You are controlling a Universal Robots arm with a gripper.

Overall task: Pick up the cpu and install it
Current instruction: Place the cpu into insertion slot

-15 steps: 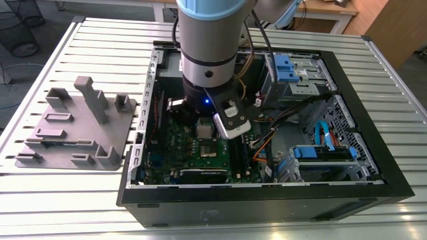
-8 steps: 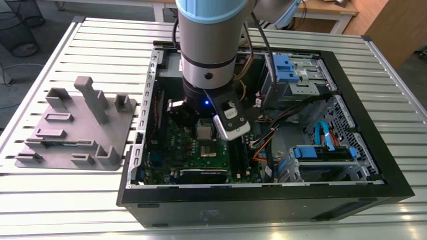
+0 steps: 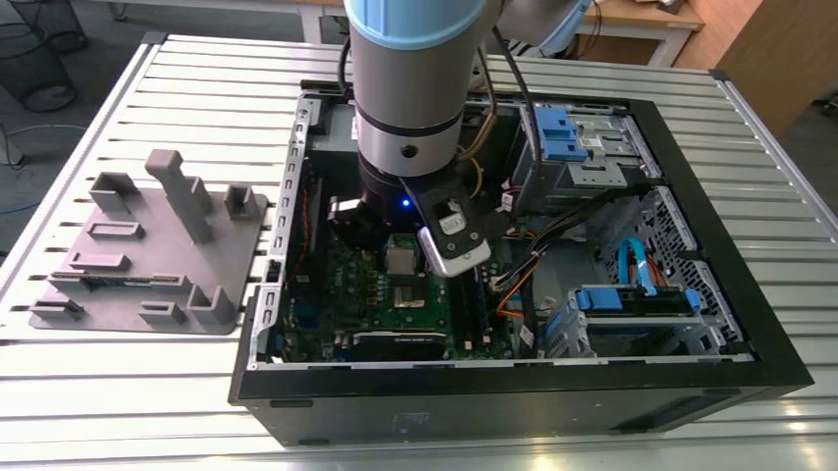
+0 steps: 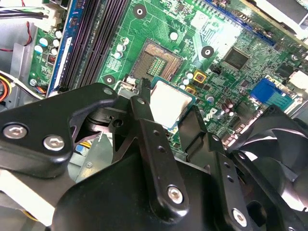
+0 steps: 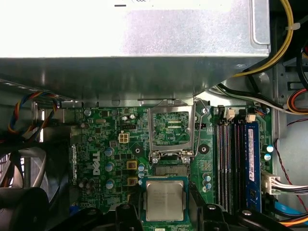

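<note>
The cpu (image 4: 169, 102), a small square chip with a silver-grey top, hangs between my black fingers (image 4: 142, 108), with the gripper (image 4: 168, 109) shut on its two sides. It hovers just above the green motherboard (image 4: 216, 33), a little short of the open socket (image 4: 156, 60). In the first wrist view the cpu (image 5: 165, 199) sits right beside the bare socket (image 5: 171, 168), whose metal frame (image 5: 172, 127) stands flipped up. In the exterior view the arm reaches down into the open computer case (image 3: 524, 392), and the gripper (image 3: 399, 260) is low over the board.
The grey power-supply box (image 5: 134, 43) overhangs the board beyond the socket. Memory slots (image 5: 231, 159) and cables (image 5: 284, 43) run beside it. A black fan (image 4: 272, 139) lies near the gripper. Drive bays (image 3: 563, 137) with blue parts stand in the case's right part. A grey plastic tray (image 3: 144, 255) stands outside the case.
</note>
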